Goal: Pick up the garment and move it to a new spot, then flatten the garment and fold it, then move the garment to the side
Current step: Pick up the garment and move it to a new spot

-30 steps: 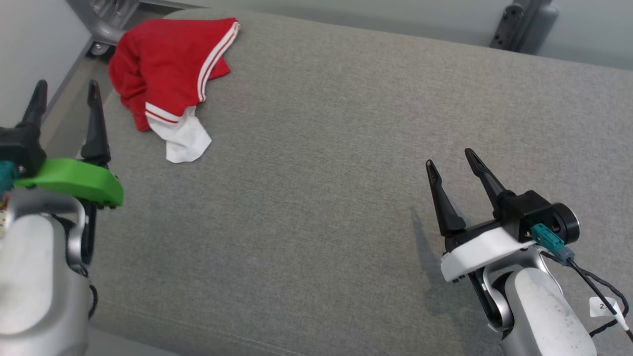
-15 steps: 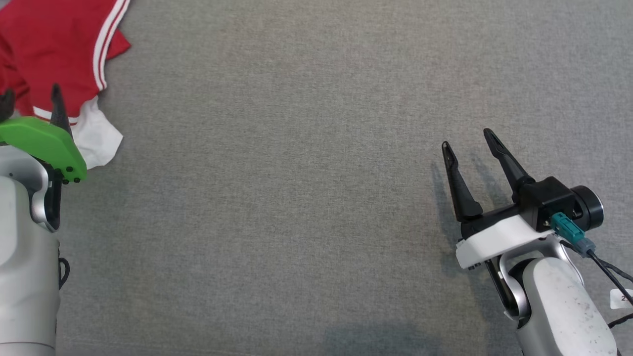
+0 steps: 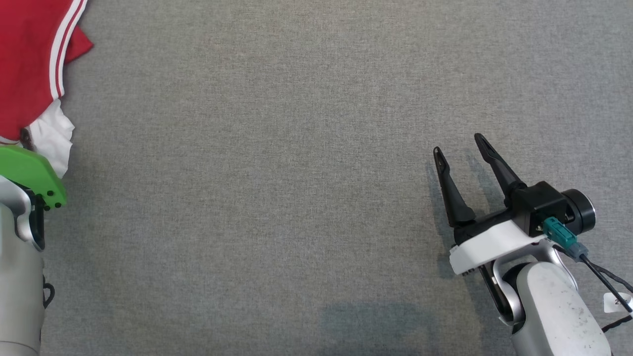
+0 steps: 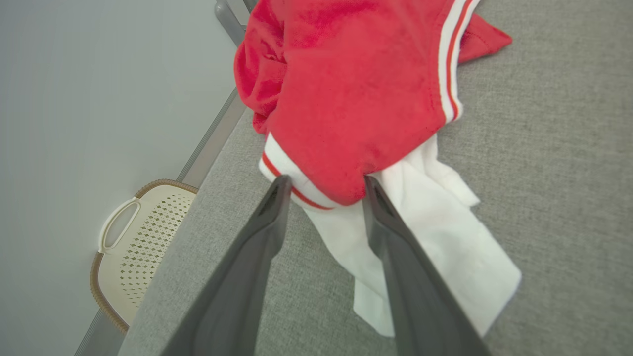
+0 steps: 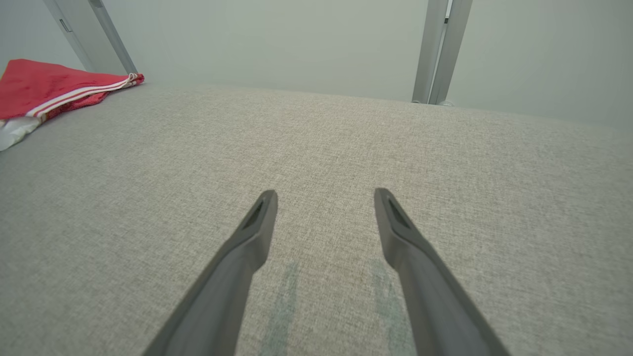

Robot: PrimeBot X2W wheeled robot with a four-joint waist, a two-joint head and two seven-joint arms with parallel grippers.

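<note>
**Where the red cloth bunches, the left gripper's fingers straddle its hem**

Although the right gripper (image 3: 459,144) is parked low at the right of the head view, well apart from any cloth, the left gripper (image 4: 325,183) is right at the task's thing. The crumpled red garment with white stripes and a white lining (image 3: 29,64) lies at the upper left edge of the head view, on the grey woven fabric surface (image 3: 296,173). Just below it sits the bright green plate of the left wrist (image 3: 29,170), overlapping the white part of the cloth.

In the left wrist view the garment fills the upper middle of the frame. A rounded fold of its red, stripe-edged hem hangs down between the two dark fingers (image 4: 267,222). They stand apart on either side of that fold, their tips against the cloth, and the jaws have not closed flat on it. The white lining spreads out below and to the right, under the right-hand finger. At the lower left of that frame, beyond the surface's edge, a cream perforated plastic basket with a brown rim (image 4: 143,227) rests on the floor.

Seen from the right wrist, that arm's fingers are spread wide over bare grey fabric with nothing between them. The garment shows small at the upper left edge. Two grey metal posts (image 5: 440,49) rise at the upper right against a pale wall.
</note>
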